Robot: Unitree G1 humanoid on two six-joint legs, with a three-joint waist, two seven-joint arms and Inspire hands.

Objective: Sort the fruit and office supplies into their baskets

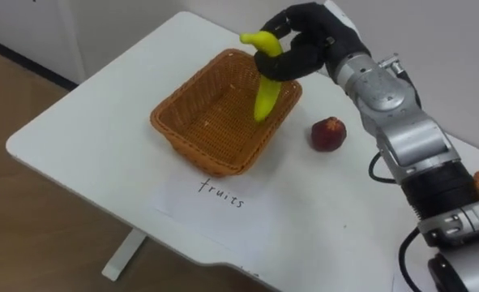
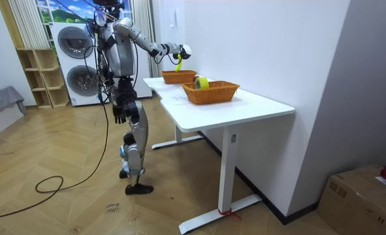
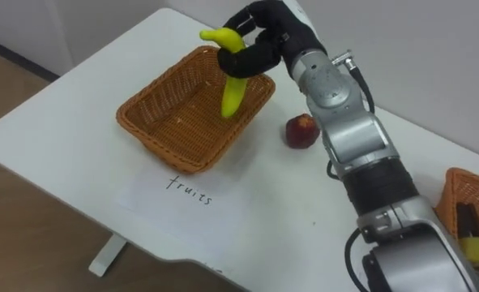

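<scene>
My right hand (image 1: 304, 45) (image 3: 267, 36) is shut on a yellow banana (image 1: 265, 77) (image 3: 233, 77), which hangs down over the far right part of the wicker fruit basket (image 1: 192, 126) (image 3: 154, 122). A red peach (image 1: 328, 134) (image 3: 301, 131) lies on the white table (image 1: 85, 130) just right of that basket. In the room view I stand at the table's long front side with the right hand (image 2: 179, 51) stretched out over the far basket (image 2: 177, 77), while the left hand (image 2: 119, 116) hangs by my hip.
A paper label (image 1: 215, 199) lies in front of the fruit basket. A second wicker basket (image 3: 470, 195) (image 2: 211, 91) at the right holds a dark item and a yellow-green tape roll (image 2: 201, 83). The table's near edge runs just below the label.
</scene>
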